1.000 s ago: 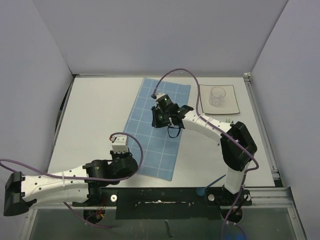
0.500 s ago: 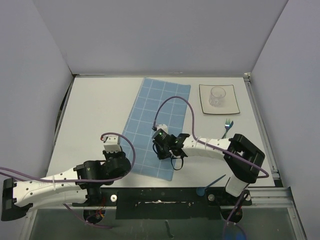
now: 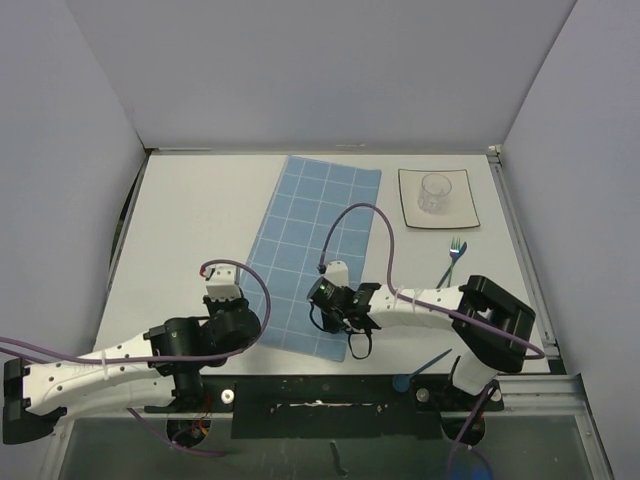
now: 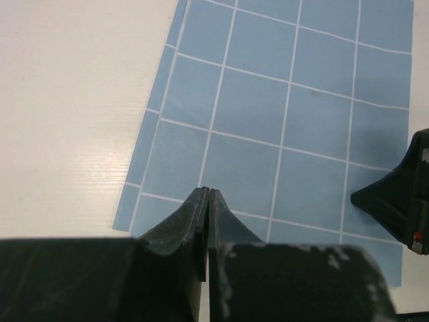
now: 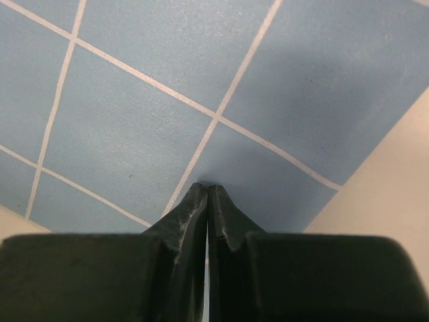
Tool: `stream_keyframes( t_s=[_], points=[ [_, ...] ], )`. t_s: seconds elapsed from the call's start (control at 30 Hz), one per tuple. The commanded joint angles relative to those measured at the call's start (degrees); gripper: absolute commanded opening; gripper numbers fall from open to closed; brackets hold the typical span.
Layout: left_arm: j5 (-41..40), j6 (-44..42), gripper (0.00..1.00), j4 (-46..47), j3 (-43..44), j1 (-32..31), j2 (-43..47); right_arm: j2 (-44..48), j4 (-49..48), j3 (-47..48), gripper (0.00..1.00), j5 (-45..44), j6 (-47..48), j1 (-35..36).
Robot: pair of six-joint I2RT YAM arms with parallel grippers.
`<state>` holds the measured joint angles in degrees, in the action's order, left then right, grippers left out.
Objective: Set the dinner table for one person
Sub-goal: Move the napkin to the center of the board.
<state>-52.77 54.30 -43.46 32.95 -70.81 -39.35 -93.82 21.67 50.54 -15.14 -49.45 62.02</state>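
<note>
- The right arm has swept back toward us along the blue grid placemat (image 3: 315, 215), from its middle a second ago to its near right corner now.
- The right gripper (image 5: 208, 190) has its fingertips pressed together on nothing, low over the last row of squares. We cannot tell whether it touches the mat.
- The left gripper (image 4: 206, 193) has shifted only slightly. It is also pinched together and empty, over the mat's near left part, just inside the edge.
- The placemat itself looks unmoved across the second. It lies flat on the dinner table (image 3: 190, 220), slanted, with its far end leaning right.
- The dinner table spans the whole workspace. On its far right a clear glass (image 3: 434, 192) stands on the square plate (image 3: 412, 212), with the fork (image 3: 455, 252) just nearer and a blue utensil (image 3: 425, 365) at the near edge, all off the mat.
- We read this as both claws lining up at the near edge to square the mat, so the setting has barely begun.
- With both closed, they can only push or drag until one opens, and that risks bunching the mat.
</note>
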Motion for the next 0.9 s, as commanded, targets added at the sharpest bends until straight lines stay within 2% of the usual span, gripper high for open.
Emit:
stream_keyframes(
  t_s=[0.0, 0.13, 0.27, 0.57, 0.73, 0.87],
  points=[
    [-2.0, -3.0, 0.00, 1.6, 4.2, 1.2, -1.0, -1.6, 14.8, -7.1, 0.00, -0.3, -10.2, 1.4],
    [-0.5, -6.4, 0.00, 4.6, 5.2, 3.1, -2.3, 1.9, 12.3, -15.4, 0.00, 2.5, -16.9, 1.0],
    [2.7, -9.2, 0.00, 8.5, 5.1, 5.3, -3.8, 5.3, 9.8, -20.5, 0.00, 4.1, -19.4, 0.3],
    [6.1, -10.7, 0.00, 11.0, 6.0, 7.2, -6.8, 13.7, 18.6, -22.7, 0.00, 0.3, -25.9, 0.0],
    [7.0, -12.2, 0.00, 12.0, 6.8, 7.7, -7.5, 23.7, 20.8, -26.2, 0.00, 0.3, -28.4, -2.4],
    [7.6, -12.9, 0.00, 13.4, 6.8, 8.0, -7.8, 33.5, 27.5, -25.6, 0.00, -3.6, -31.6, -2.4]
  ],
)
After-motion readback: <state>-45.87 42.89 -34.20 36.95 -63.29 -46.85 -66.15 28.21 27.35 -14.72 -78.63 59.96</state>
